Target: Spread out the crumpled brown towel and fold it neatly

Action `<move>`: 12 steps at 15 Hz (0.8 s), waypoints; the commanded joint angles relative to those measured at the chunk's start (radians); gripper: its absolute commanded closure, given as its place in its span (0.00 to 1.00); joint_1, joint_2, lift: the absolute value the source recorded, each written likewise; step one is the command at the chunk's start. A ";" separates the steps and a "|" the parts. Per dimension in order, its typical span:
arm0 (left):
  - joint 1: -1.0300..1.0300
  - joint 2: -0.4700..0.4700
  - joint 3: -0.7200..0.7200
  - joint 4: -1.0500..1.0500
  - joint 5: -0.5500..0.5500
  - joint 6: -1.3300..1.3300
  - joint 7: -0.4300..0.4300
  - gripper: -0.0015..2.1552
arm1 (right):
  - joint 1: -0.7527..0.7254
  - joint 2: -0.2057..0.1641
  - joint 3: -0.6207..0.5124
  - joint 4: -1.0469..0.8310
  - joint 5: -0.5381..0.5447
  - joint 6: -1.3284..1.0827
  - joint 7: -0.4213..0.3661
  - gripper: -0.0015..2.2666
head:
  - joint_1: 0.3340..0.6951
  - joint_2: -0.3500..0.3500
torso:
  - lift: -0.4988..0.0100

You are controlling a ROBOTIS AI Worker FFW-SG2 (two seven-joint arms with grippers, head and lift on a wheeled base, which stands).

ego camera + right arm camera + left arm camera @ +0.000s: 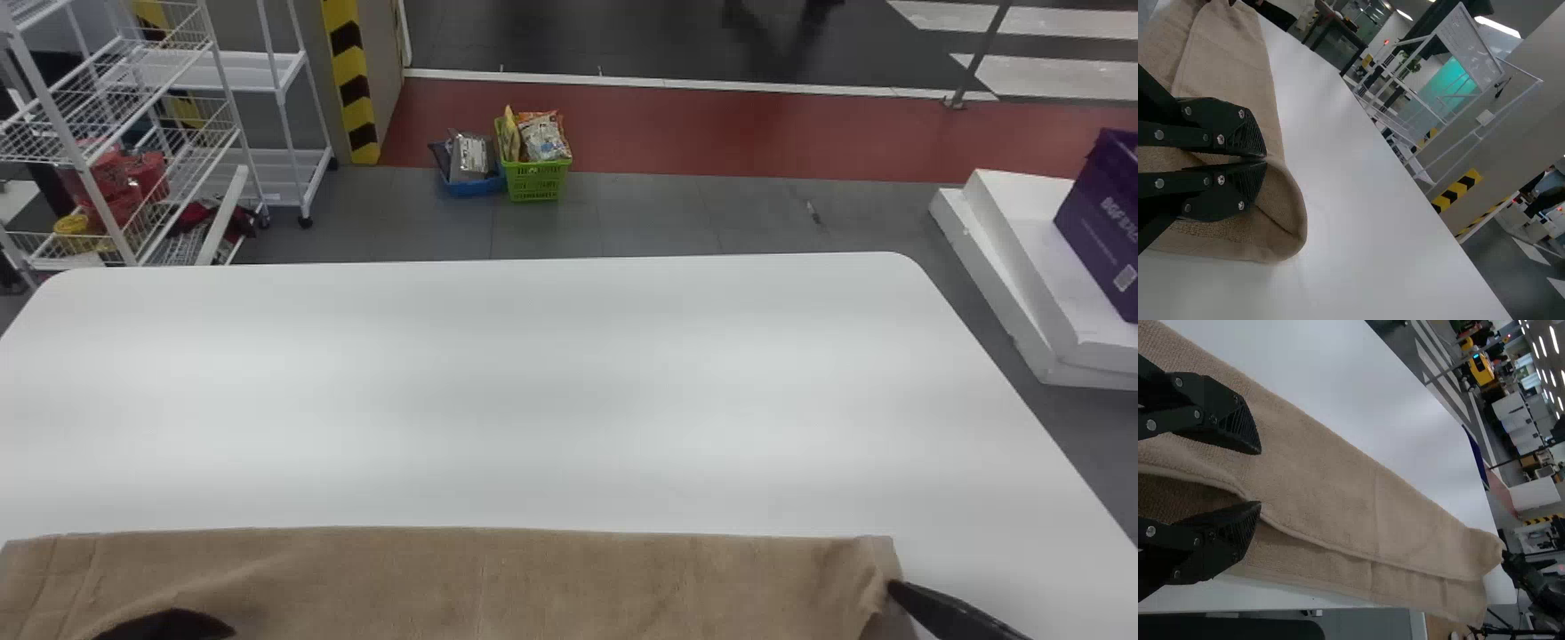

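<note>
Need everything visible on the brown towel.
The brown towel looks like soft, napped cloth with stitched hems. It lies on the white table, folded over into a long strip, the upper layer's hem stopping short of the lower one. Lightly wrinkled; its right end curls where the right claw pinches it. The open left claw is by its left part, contact unclear.

White table point(498, 391), rounded far corners, brown towel point(533, 578) lying across its near side, doubled over
</note>
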 commanded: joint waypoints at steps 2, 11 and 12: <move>0.000 -0.003 0.018 -0.001 -0.002 -0.010 -0.021 0.38 | 0.000 0.001 -0.019 0.005 -0.005 0.000 0.000 0.45 | 1.00 0.40 | 0.73; 0.031 -0.003 0.072 -0.033 0.041 -0.034 -0.050 0.79 | 0.031 0.001 -0.079 -0.001 -0.029 0.006 0.040 0.45 | 1.00 0.41 | 0.73; 0.043 -0.003 0.075 -0.047 0.054 -0.034 -0.051 0.79 | 0.040 0.001 -0.097 -0.001 -0.055 0.006 0.043 0.45 | 1.00 0.41 | 0.73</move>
